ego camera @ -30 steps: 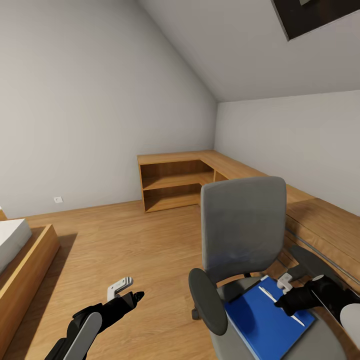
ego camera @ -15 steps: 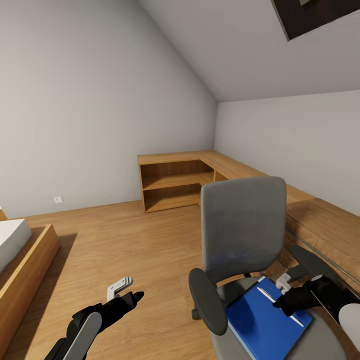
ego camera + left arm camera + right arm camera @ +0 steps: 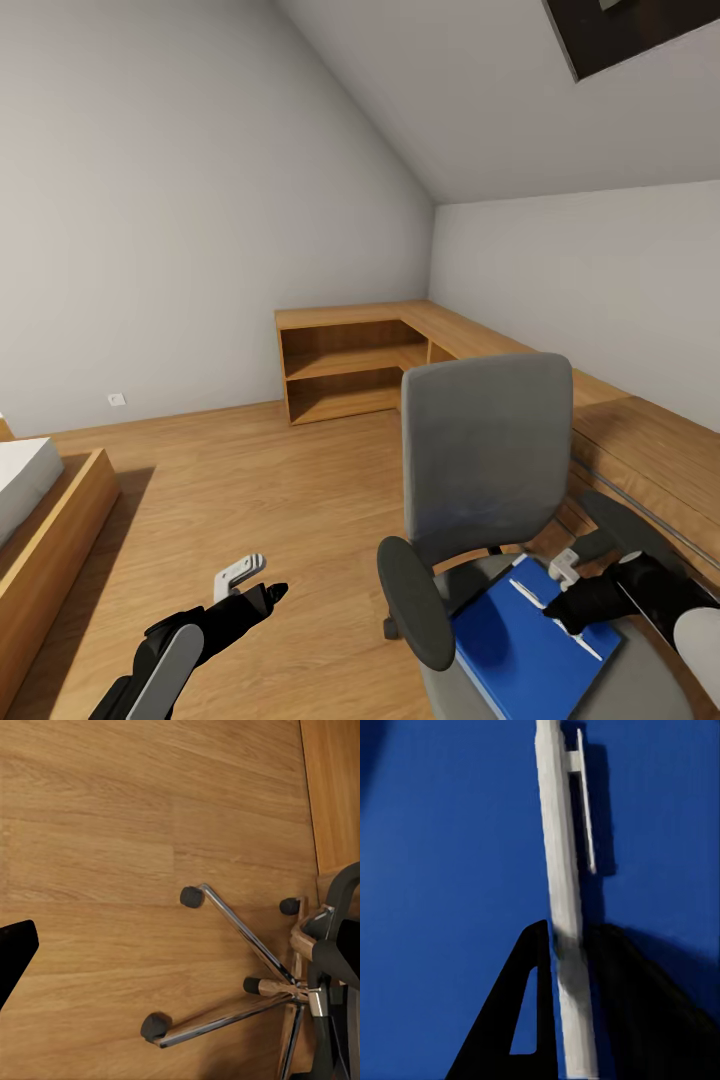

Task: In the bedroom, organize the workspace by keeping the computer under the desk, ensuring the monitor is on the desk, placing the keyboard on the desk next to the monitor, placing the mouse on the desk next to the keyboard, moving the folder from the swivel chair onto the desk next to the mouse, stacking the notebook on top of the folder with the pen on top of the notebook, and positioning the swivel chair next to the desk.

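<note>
The pen [image 3: 564,907] lies flat on the folder [image 3: 520,645] — long axis along the folder's length, on the swivel chair [image 3: 487,470] seat. Right hand [image 3: 560,612] pinches its middle; left hand [image 3: 270,592] — empty. No legible markings.

The chair [image 3: 487,455] is plain grey on the back and seat, with black armrests and a shiny metal base on black castors [image 3: 192,896]. The folder [image 3: 510,640] on it is bright solid blue (no pattern at all), and the pen [image 3: 562,892] lying across it is white. Both pincers are black, the left pincer [image 3: 262,592] with a pale grey bit on top. The floor [image 3: 250,500] is warm honey wood planks, the shelf unit [image 3: 350,365] matches, and the walls [image 3: 180,200] are flat grey-white.
</note>
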{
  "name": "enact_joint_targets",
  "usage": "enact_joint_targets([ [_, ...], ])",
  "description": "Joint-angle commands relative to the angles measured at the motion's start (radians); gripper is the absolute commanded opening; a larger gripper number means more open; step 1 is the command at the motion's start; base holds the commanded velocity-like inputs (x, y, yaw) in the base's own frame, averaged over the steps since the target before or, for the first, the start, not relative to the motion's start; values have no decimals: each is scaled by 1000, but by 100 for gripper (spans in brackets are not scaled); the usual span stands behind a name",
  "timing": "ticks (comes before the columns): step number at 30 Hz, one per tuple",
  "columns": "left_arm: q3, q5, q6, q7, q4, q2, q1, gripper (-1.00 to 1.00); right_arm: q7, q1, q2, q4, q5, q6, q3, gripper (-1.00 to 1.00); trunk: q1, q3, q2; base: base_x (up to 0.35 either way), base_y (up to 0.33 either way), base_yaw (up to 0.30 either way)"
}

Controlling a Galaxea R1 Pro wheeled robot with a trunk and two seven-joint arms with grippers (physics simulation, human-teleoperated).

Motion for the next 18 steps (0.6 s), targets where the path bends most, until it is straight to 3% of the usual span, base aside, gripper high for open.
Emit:
enact_joint_targets([
  [1, -2, 11, 1, 10, -1, 1, -1, 100, 3, 1, 0, -1, -3, 12, 14, -100, 0, -1, 0, 0, 0, 0],
  [18, -2, 11, 1, 10, -1, 1, -1, 100, 2, 1, 5, -2, -3, 13, 13, -100, 0, -1, 0, 0, 0, 0],
])
